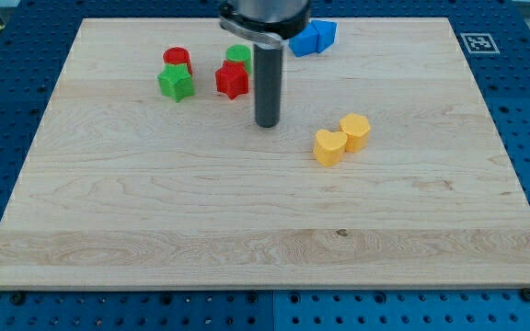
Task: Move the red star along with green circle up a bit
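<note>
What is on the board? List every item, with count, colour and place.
red star: 1, red, upper left of board, below green circle
green circle: 1, green, just above red star
red cylinder: 1, red, view's left of the circle
green star: 1, green, below red cylinder
blue blocks: 2, blue, top centre, touching
yellow blocks: 2, yellow, centre right, touching
wooden board: 1, light wood
my tip: 1, dark rod, lower right of red star, apart

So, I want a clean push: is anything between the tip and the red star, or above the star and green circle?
Nothing visible blocks either. My tip sits right of and slightly below the red star, bare board between. The green circle touches the star's top; only board lies above it.
</note>
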Controlling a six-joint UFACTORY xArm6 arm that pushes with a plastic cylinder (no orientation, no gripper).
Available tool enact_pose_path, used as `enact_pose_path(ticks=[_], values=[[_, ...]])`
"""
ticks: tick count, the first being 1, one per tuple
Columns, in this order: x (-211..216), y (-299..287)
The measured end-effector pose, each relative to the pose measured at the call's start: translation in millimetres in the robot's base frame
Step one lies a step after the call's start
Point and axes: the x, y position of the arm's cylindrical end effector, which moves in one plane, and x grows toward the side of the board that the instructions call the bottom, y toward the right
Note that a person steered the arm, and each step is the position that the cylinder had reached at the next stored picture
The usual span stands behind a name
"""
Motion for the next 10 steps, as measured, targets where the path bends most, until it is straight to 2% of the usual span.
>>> enact_pose_path(ticks=[3, 9, 10], values=[[-23.8, -25.5], [-36.4, -64.7], [-49.3, -64.8]])
